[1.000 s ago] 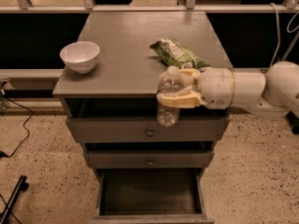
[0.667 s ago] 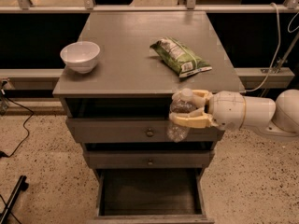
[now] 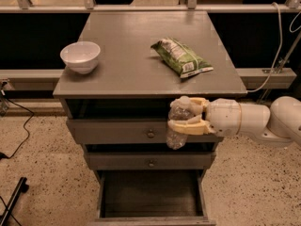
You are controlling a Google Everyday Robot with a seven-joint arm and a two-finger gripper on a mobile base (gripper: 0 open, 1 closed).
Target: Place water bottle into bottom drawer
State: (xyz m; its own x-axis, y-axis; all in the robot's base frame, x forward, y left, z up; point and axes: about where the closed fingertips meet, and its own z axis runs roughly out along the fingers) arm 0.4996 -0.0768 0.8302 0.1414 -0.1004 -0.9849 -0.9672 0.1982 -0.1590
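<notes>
One water bottle is held clenched in the jaws of the single gripper, before the right end of the upper drawer front and above the opened bottom drawer. One white bowl is seen by the cabinet top's left edge, and one green bag near its right edge.

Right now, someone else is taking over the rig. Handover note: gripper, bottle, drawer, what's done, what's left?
Gripper: shut on the water bottle, holding it roughly upright in the air in front of the right half of the top drawer.
Bottom drawer: pulled open, below the bottle.
Done: bottle grasped, drawer open.
Left: lower the bottle into the bottom drawer, then release.
</notes>
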